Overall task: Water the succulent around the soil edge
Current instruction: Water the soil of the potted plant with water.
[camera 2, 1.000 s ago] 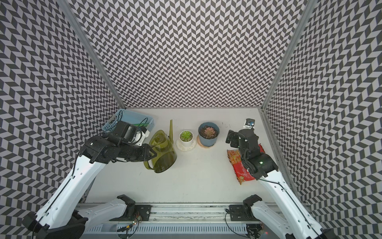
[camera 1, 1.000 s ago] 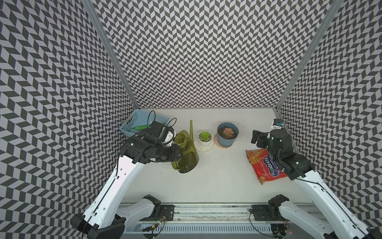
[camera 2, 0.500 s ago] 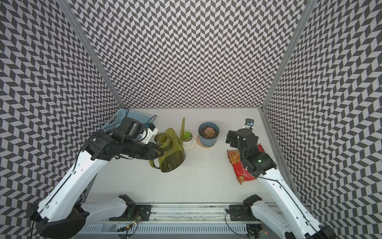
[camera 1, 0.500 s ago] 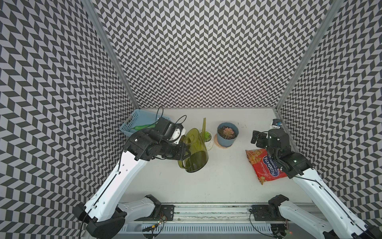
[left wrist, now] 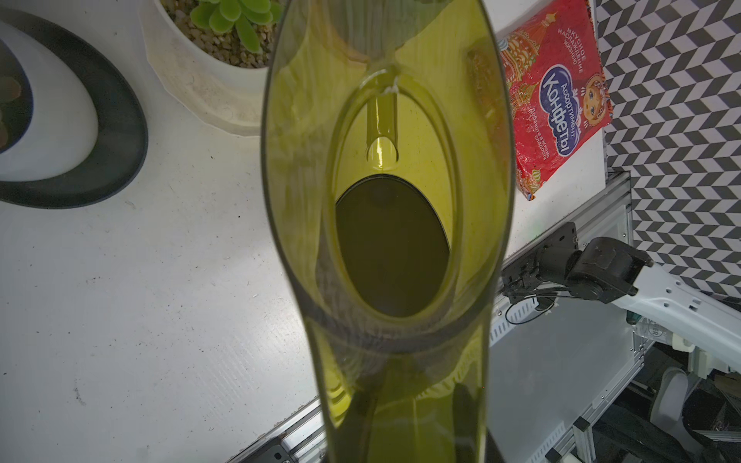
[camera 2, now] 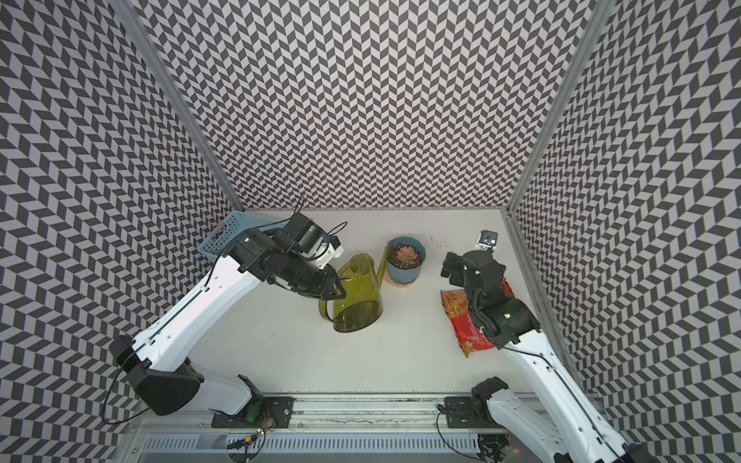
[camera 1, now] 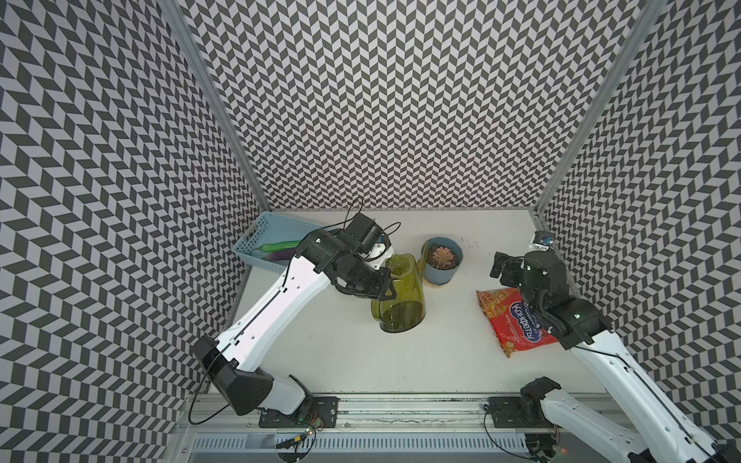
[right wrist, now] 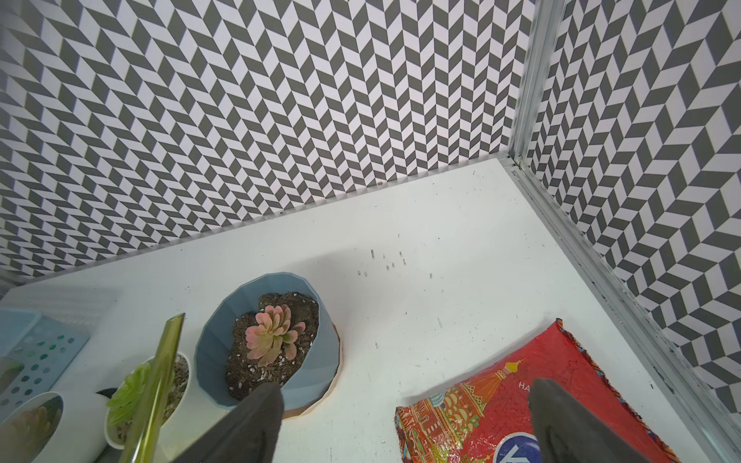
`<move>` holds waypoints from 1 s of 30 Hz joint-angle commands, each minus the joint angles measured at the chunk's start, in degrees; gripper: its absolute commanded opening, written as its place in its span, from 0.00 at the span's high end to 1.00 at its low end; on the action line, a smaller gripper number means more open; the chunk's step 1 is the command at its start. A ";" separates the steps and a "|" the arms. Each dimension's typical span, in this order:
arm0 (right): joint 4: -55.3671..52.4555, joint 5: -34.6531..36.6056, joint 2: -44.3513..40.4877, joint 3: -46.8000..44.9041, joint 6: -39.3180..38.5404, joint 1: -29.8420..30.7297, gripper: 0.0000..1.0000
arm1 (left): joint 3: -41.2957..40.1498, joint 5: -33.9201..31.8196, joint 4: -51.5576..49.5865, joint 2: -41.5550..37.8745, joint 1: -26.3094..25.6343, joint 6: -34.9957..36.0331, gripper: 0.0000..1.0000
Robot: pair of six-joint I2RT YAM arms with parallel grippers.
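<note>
The left hand (camera 1: 383, 288) is clenching the green watering can (camera 1: 404, 298), its spout (right wrist: 160, 368) reaching between the green succulent (right wrist: 124, 391) and the blue-potted pink succulent (camera 1: 442, 255). The right hand (camera 1: 496, 266) is hovering open near the candy bag (camera 1: 515, 324).

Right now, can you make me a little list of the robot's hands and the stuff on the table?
blue pot: pink succulent, dark soil
white pot: green succulent, pebbles
can: green, see-through, spout by the blue pot
basket: back left corner, vegetables inside
candy bag: red, lying flat
left gripper: shut on the can
right gripper: open, empty, by the candy bag
</note>
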 commanded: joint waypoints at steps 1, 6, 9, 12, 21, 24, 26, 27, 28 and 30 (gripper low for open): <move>1.67 0.73 -1.68 0.53 0.43 0.16 0.01 | 3.25 2.53 1.39 0.52 0.00 1.39 1.00; 2.04 1.06 -3.10 -0.05 0.35 0.17 0.00 | 3.65 3.16 1.39 1.02 0.63 0.26 1.00; 2.30 1.00 -3.46 -0.22 0.34 0.17 0.01 | 3.69 3.55 1.34 0.95 0.92 -0.25 1.00; 2.34 0.86 -3.51 -0.32 0.36 0.17 0.01 | 3.25 3.27 1.37 0.95 1.09 -0.10 1.00; 2.69 1.26 -3.93 -0.58 0.30 0.16 0.01 | 0.07 3.73 1.40 -0.52 1.80 -0.09 1.00; 2.79 1.12 -3.77 -0.59 0.31 0.17 0.01 | -1.04 3.68 1.35 -1.14 1.80 0.09 1.00; 2.77 1.06 -3.83 -0.72 0.34 0.16 0.01 | -1.06 3.84 1.39 -1.06 1.80 0.25 1.00; 2.83 1.06 -3.88 -0.82 0.28 0.12 0.00 | -1.06 3.93 1.34 -1.00 1.80 0.33 1.00; 2.90 1.08 -3.97 -0.91 0.35 0.17 0.00 | -1.09 3.99 1.35 -0.85 1.88 0.42 1.00; 2.94 1.17 -4.06 -0.98 0.29 0.13 0.00 | -1.43 4.12 1.33 -0.66 1.89 0.60 1.00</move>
